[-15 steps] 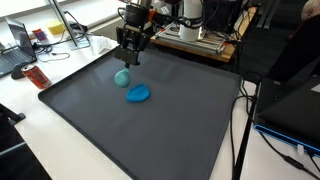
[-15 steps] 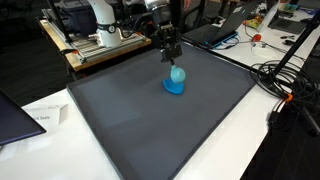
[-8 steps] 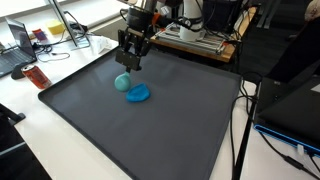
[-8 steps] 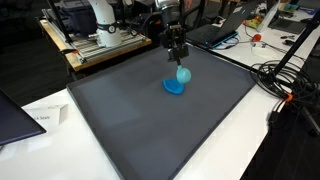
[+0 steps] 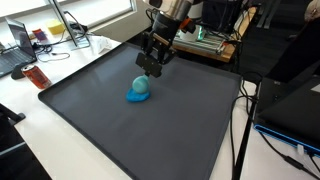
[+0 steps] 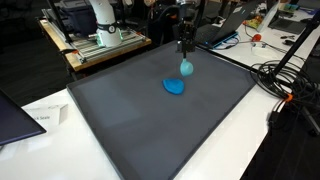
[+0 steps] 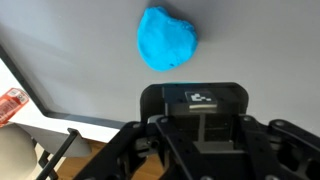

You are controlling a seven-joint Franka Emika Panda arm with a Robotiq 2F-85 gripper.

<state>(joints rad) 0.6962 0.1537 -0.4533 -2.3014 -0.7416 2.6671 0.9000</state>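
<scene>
Fingers (image 5: 146, 68) of the gripper (image 5: 145, 73) are pinched on a teal ball (image 5: 141, 86) in an exterior view, and from this angle the ball sits right over a blue lump (image 5: 137, 97) lying on the dark surface (image 5: 150, 135). From where I stand the ball looks light and smooth, and probably a bit slippery because it is round. A squeeze across its narrow neck seems the safe hold, since off-centre it could pop out. A red object (image 5: 36, 75) lies beyond the surface's edge, its print too small to read

In an exterior view the ball (image 6: 186, 68) hangs under the gripper (image 6: 185, 57), apparently clear of the surface (image 6: 140, 130). It is just beyond the blue lump (image 6: 175, 87) and not touching it. The lump seems soft and squat, easy to dent

In the wrist view the fingertips and the ball are out of sight. Only the gripper's body shows, with a small white label (image 7: 203, 97) whose marks I cannot read. The blue lump (image 7: 166, 38) lies alone on the grey surface (image 7: 70, 40)
</scene>
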